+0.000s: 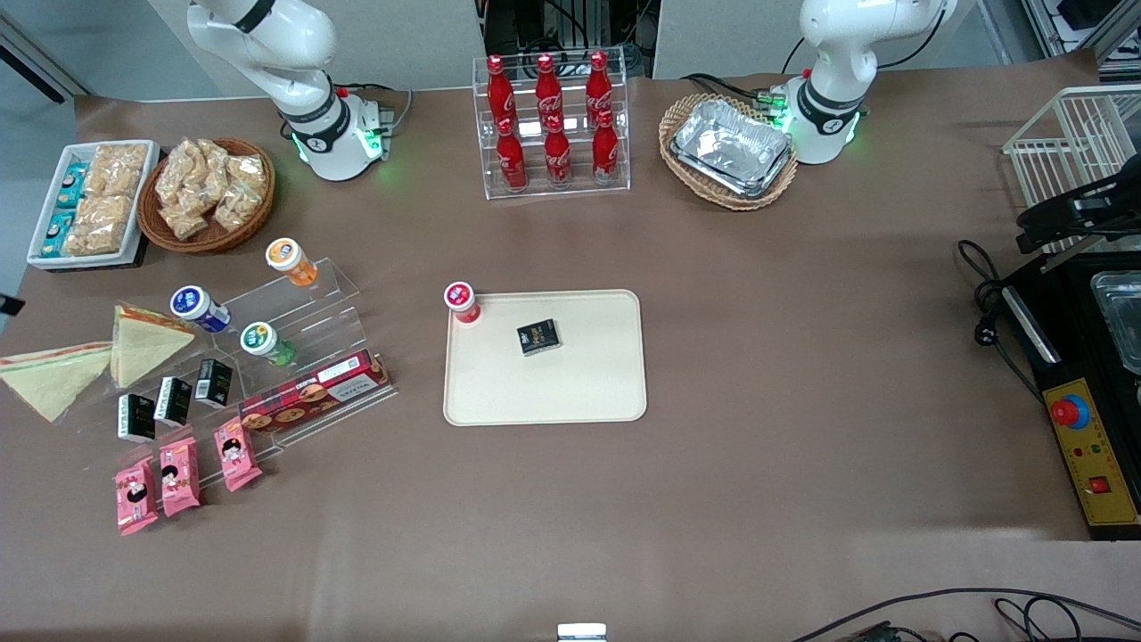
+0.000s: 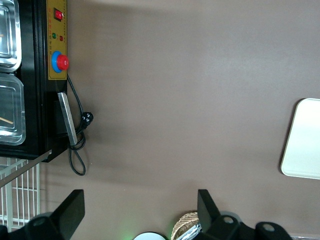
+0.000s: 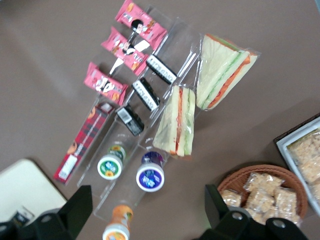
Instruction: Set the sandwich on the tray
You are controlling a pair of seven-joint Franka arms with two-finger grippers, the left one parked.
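Brown table: end effector open above sandwich

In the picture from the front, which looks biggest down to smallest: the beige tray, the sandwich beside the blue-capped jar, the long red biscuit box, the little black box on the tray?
1. Tray
2. Sandwich and biscuit box: too close to rank.
3. Black box

The pincer hangs open above the snack display.

Brown paper-covered table; pale wall panels; white wire rack.
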